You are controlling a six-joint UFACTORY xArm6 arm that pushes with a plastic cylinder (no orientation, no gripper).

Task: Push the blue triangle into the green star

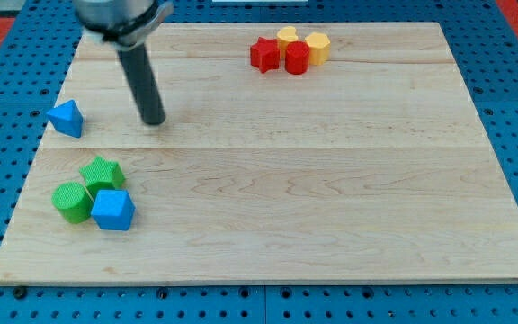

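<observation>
The blue triangle (66,118) lies at the board's left edge, in the upper left of the view. The green star (102,173) lies below it and a little to the right, touching a green cylinder (71,202) and a blue cube (112,210). My tip (154,121) rests on the board to the right of the blue triangle, about a block's width or more away from it, and above the green star. The rod rises from the tip toward the view's top left.
A red star (263,54), a red block (297,58), a yellow heart-shaped block (287,37) and a yellow hexagonal block (318,47) are clustered at the view's top centre. The wooden board (331,180) sits on a blue pegboard surface.
</observation>
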